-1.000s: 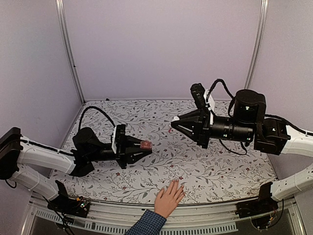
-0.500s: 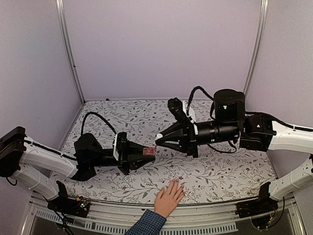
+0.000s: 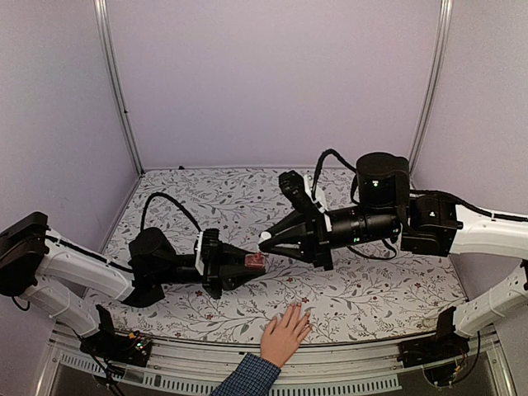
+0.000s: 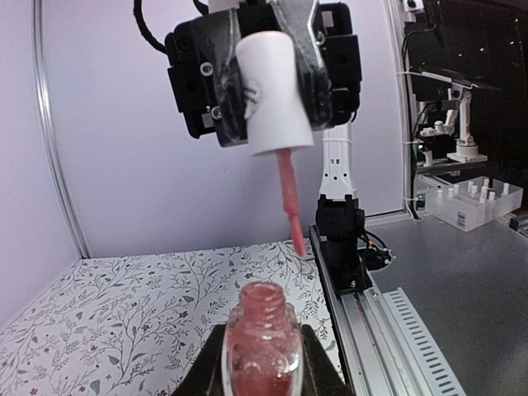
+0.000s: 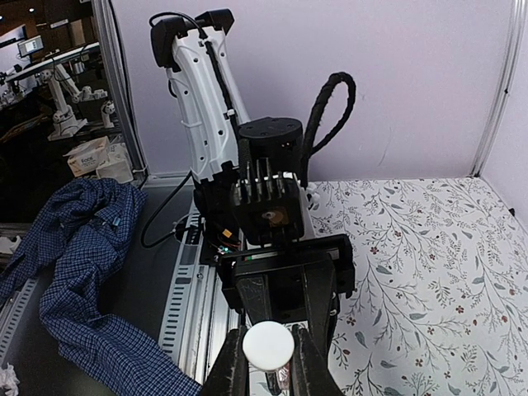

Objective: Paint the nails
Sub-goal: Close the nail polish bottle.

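A light-skinned hand (image 3: 285,332) with a blue checked cuff lies palm down at the table's near edge. Its nails (image 3: 299,312) point toward the arms. My left gripper (image 3: 250,264) is shut on an uncapped pink bottle (image 3: 256,261), seen close up in the left wrist view (image 4: 262,338). My right gripper (image 3: 268,240) is shut on the white cap (image 4: 274,91) (image 5: 268,345). The cap's pink brush (image 4: 290,202) hangs just above and behind the bottle's mouth. Both grippers meet above the table, beyond the hand.
A flower-patterned cloth (image 3: 371,289) covers the table. An aluminium rail (image 3: 346,375) runs along the near edge. Metal frame posts (image 3: 115,82) stand at the back corners. Blue checked fabric (image 5: 74,247) lies beside the rail in the right wrist view.
The right gripper has carried the cap and brush down and left to the bottle. The left gripper has moved the bottle a little right. The hand has stayed still.
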Controlling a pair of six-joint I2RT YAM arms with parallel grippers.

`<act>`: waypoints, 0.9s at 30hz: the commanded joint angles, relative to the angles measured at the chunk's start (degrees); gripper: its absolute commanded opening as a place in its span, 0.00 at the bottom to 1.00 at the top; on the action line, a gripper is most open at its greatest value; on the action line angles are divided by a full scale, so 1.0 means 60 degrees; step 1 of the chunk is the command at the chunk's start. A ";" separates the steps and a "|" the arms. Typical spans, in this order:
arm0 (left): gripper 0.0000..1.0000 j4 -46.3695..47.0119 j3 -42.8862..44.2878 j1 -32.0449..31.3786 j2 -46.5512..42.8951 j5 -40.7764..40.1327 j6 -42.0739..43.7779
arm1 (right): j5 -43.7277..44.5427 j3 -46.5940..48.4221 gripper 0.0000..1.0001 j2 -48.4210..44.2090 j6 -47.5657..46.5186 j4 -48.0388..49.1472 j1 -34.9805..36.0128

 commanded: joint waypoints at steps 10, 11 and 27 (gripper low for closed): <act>0.00 0.0109 0.0177 -0.0122 0.0043 0.0125 0.0151 | 0.0352 0.0034 0.00 0.0149 -0.0150 0.0329 0.0076; 0.00 0.0100 0.0180 -0.0125 0.0047 0.0147 0.0154 | 0.0393 0.0015 0.00 0.0137 -0.0150 0.0348 0.0075; 0.00 0.0053 0.0267 -0.0137 0.0069 0.0196 0.0126 | 0.0485 -0.0175 0.00 0.0242 -0.0156 0.0351 0.0077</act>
